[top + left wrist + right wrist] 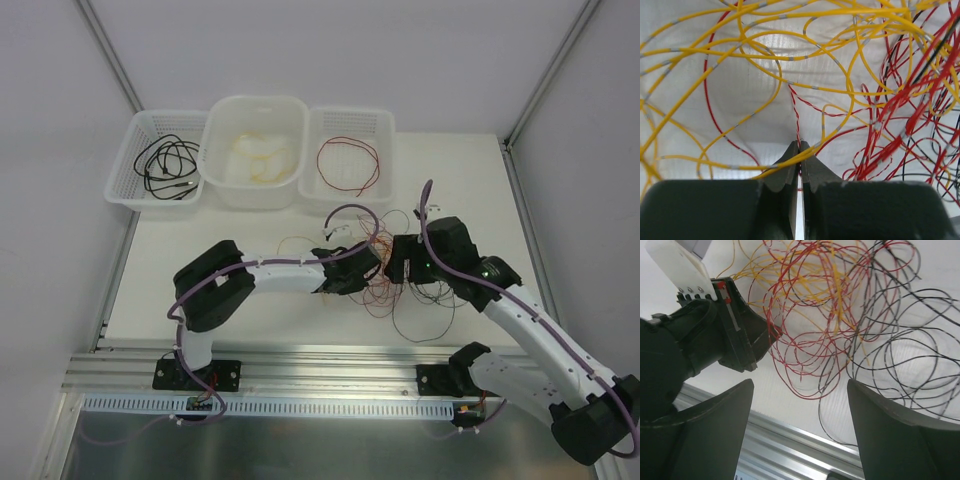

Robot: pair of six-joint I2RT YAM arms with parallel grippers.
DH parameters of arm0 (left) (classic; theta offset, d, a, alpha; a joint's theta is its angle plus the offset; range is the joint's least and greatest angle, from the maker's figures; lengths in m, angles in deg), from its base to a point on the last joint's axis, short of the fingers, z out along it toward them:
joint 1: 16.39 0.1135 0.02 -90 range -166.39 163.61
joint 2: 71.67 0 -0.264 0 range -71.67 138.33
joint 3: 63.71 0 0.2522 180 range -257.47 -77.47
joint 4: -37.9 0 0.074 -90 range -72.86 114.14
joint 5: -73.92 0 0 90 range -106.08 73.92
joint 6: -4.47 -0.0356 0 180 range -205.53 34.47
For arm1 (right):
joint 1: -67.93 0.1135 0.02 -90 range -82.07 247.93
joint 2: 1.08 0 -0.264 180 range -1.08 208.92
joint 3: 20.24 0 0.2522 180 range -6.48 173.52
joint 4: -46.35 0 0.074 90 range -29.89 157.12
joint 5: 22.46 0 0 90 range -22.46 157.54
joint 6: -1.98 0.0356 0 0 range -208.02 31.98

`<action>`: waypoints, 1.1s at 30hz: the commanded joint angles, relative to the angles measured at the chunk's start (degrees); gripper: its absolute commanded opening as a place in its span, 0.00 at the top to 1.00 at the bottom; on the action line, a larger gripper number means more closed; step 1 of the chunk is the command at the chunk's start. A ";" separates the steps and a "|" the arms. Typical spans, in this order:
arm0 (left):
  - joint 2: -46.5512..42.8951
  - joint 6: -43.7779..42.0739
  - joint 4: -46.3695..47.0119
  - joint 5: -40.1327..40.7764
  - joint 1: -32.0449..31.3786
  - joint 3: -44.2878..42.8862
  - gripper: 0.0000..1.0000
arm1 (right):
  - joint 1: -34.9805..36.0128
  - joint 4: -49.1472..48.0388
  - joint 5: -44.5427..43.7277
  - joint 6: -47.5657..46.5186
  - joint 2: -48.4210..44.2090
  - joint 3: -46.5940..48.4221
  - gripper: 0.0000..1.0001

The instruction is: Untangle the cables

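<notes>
The cables (415,300) lie in a tangle of black, red and yellow wires on the white table, between my two grippers. My left gripper (372,262) reaches into the tangle from the left. In the left wrist view its jaws (799,146) are shut on a thin red cable (796,112), and a yellow cable (765,167) crosses the front of the fingertips. My right gripper (398,268) hangs over the tangle, open. In the right wrist view nothing sits between its fingers (800,385), and red loops (805,340) and black loops (890,340) lie beyond them.
Three white containers stand at the back: a left basket (125,185) with a black cable (165,160), a middle tub (225,180) with a yellow cable (262,160), and a right basket (385,160) with a red cable (347,162). An aluminium rail (330,375) runs along the near edge.
</notes>
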 commanded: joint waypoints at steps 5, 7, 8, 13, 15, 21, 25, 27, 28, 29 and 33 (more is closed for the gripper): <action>-14.20 -12.65 -4.66 2.97 -0.82 0.22 1.00 | 0.73 -14.69 13.45 2.16 4.63 -5.27 0.20; -17.54 -16.16 -7.46 2.09 -1.00 -1.27 1.00 | 0.65 -17.59 14.26 3.04 7.26 -6.32 0.21; -19.82 -17.57 -8.35 1.57 -1.00 -1.89 1.00 | 0.65 -18.29 13.66 3.21 8.49 -6.67 0.22; -28.61 -23.46 -12.75 -0.63 -1.08 -5.23 1.00 | -0.49 -20.32 9.62 3.65 17.19 -7.82 0.44; -33.97 -25.84 -15.56 -0.11 -1.08 -7.15 1.00 | -2.69 -19.36 8.30 4.88 18.95 -8.78 0.55; -46.28 -34.36 -29.60 7.35 -1.00 -20.05 1.00 | -9.54 -12.07 1.70 6.12 15.36 -10.28 0.69; -54.18 -37.18 -34.45 12.97 -1.00 -26.84 1.00 | -13.06 -6.88 -5.67 6.55 12.55 -9.05 0.74; -56.39 -38.06 -35.86 17.01 -1.00 -29.04 1.00 | -15.08 -4.51 -7.26 7.17 11.06 -8.61 0.75; -58.06 -38.06 -38.04 18.33 -1.00 -29.66 1.00 | -15.78 -3.72 -8.57 7.43 10.61 -8.52 0.75; -58.94 -37.97 -39.28 19.57 -1.00 -30.28 1.00 | -17.36 -2.49 -9.20 7.69 9.31 -8.26 0.75; -61.41 -36.92 -43.25 22.92 -1.00 -30.20 1.00 | -19.31 0.15 -9.82 4.90 5.27 -5.81 0.72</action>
